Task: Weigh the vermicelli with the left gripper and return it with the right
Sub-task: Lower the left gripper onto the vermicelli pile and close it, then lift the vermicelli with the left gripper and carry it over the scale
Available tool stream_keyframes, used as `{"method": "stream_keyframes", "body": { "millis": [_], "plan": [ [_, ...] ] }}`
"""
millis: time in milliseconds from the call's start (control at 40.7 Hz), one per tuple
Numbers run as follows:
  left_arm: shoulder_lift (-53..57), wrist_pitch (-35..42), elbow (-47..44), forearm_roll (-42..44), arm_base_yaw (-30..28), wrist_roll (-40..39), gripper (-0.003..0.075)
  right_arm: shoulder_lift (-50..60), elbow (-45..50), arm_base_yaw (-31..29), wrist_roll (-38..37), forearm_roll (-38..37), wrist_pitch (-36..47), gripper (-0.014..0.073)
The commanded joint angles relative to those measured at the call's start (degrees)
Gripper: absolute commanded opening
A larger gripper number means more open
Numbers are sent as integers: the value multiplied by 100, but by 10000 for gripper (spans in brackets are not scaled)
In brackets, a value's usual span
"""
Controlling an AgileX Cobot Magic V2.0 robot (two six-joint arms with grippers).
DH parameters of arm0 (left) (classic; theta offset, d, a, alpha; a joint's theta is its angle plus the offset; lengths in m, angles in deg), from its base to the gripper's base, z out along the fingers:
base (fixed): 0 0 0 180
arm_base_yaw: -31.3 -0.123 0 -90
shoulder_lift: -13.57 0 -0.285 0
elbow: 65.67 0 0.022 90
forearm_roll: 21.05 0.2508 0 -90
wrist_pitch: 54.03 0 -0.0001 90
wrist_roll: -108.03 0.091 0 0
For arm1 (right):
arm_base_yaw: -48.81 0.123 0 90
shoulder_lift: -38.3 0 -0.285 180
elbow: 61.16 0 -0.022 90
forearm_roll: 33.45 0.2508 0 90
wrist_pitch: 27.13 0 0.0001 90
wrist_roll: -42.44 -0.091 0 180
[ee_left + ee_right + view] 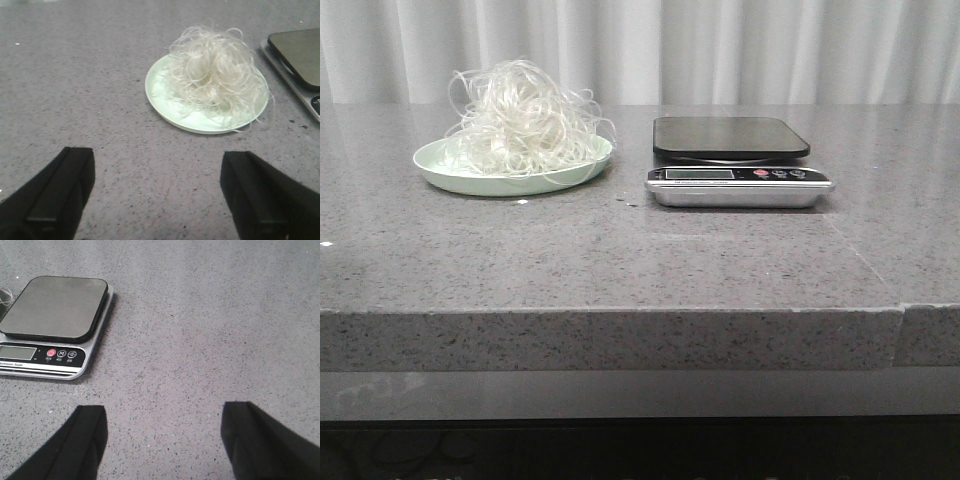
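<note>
In the front view, the vermicelli (525,120) is seen heaped on the pale green plate (435,165), which stands on the grey stone table (620,270) just beside the kitchen scale (735,175); the scale's dark platform is bare and no arm is shown, so the weighing is judged not yet begun; in the left wrist view, the left gripper (157,200) is held over the table near the plate (152,90), its jaws spread wide with nothing between them, and the vermicelli (217,70) is untouched; in the right wrist view, the right gripper (162,445) is likewise wide open and empty, near the scale (52,325); the pick-up, the weighing and the return are all judged to be left
</note>
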Motion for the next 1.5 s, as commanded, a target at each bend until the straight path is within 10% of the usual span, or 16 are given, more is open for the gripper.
{"method": "stream_keyframes", "body": {
  "millis": [0, 1106, 1475],
  "plan": [
    [-503, 513, 456, -59, 257, -8, 575, -54, -140, -29, 49, -13, 410, 577],
    [-4886, 1095, 3616, -205, 746, -8, 571, -54, -140, -29, 49, -13, 410, 577],
    [-4943, 909, 3616, 50, 746, -8, 230, -54, -140, -29, 49, -13, 410, 577]
  ]
}}
